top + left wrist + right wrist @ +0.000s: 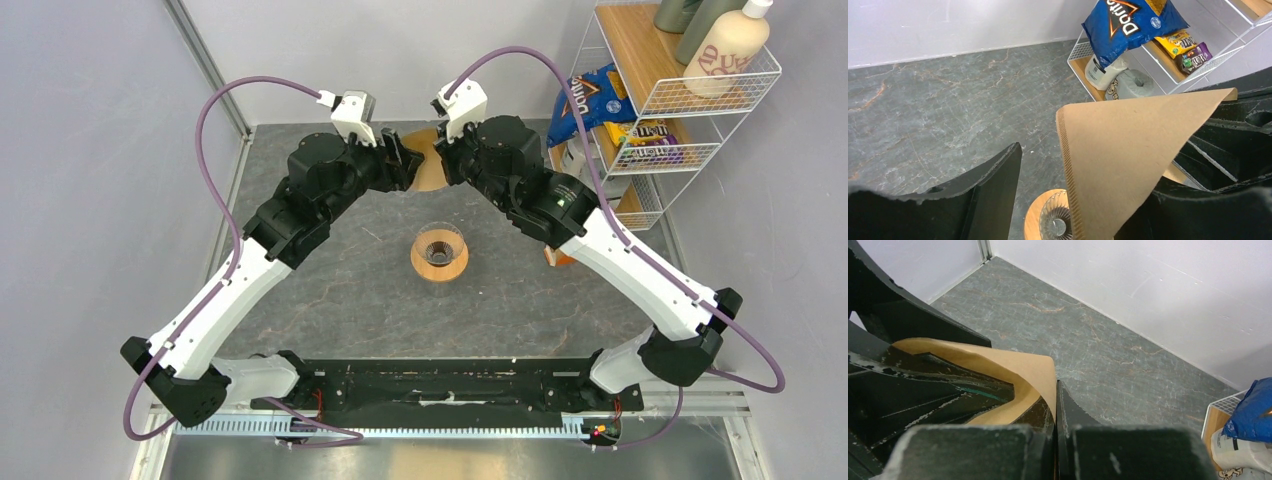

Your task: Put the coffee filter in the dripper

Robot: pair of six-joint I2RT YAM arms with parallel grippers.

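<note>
Coffee filter [1128, 155]: aloft between both pincers, bowed open.
Dripper [439, 253]: upright on the surface [330, 290], lower than the filter.
Right pincer [1055, 400]: clamped on the filter's edge.
Left pincer [405, 160]: fingers apart, one inside the filter, the other outside.

- The coffee filter [428, 170]: from above, only a tan sliver shows between the two wrists.
- The dripper [1048, 225]: just beneath the left gripper [1108, 165], cut off by the bottom edge and half behind the filter.
- The filter's pinched edge: lost between the closed fingers of the right gripper [1055, 405].
</note>
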